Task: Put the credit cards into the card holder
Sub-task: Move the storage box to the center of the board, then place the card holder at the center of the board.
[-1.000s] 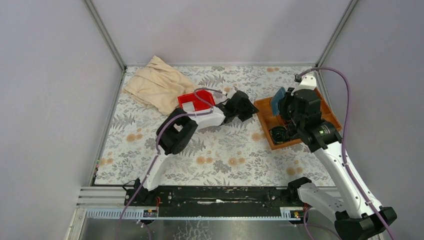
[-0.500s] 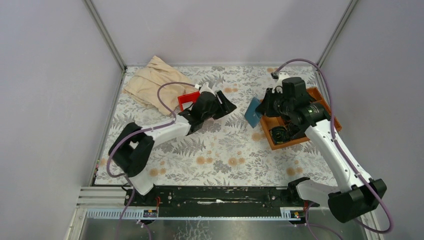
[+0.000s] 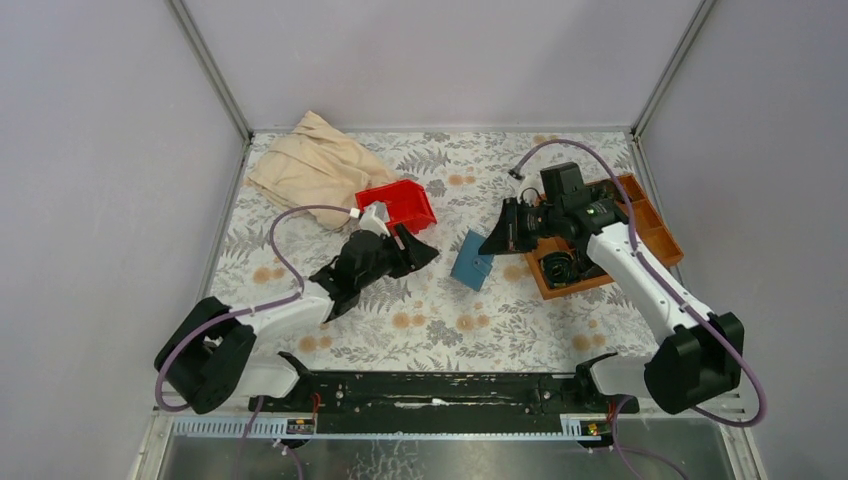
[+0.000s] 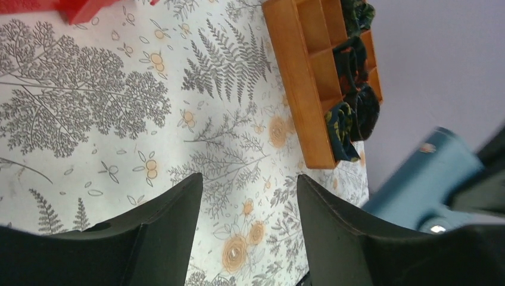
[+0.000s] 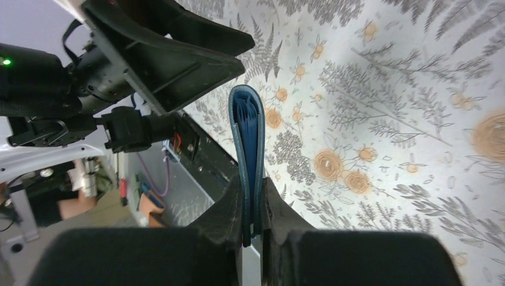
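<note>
Right gripper: is clamped narrowly on the small flat teal-blue folded card holder | card holder: is held edge-up over the floral-patterned table, between both grippers | left gripper: is spread wide, nothing gripped | brown wooden compartment tray: is seen beside the right arm.

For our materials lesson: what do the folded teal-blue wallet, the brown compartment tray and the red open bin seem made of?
Folded teal-blue wallet: perhaps soft leather or imitation, matte, curving at its fold. Brown compartment tray: apparently wood, smooth orange-brown, thick walls. Red open bin: likely plastic, uniform bright colour.
</note>
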Motion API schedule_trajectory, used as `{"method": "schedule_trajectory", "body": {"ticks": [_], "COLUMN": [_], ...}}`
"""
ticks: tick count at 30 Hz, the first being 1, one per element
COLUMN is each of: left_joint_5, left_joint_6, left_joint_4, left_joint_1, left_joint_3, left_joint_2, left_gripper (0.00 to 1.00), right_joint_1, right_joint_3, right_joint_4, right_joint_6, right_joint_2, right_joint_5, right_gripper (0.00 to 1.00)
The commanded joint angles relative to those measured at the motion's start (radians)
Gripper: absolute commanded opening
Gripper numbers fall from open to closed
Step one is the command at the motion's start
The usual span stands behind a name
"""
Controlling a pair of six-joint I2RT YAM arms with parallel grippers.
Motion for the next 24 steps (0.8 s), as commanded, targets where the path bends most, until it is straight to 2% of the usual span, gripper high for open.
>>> {"method": "schedule_trajectory", "body": {"ticks": [1, 9, 24], "left_joint_5": [0.036, 0.004, -0.017], "left_joint_6": [-0.004, -0.002, 0.005], "left_joint_4": [0.151, 0.106, 0.070], "left_joint_1": [0.002, 0.002, 0.004], "left_joint_3": [-0.076, -0.120, -0.188], "left_joint_2": [-0.078, -0.115, -0.075], "left_gripper": [0.66, 0.66, 0.62], "right_joint_1": [0.007, 0.062, 0.130], "right_joint_3": [-0.048, -0.066, 0.094], "right_joint_4": [0.104, 0.233, 0.306], "right_joint_6": [0.051, 0.066, 0.061], "right_joint_2": [0.062, 0.249, 0.599], "right_joint_5": [-0.151, -0.185, -0.223], "right_gripper": [0.00, 0.00, 0.00]}}
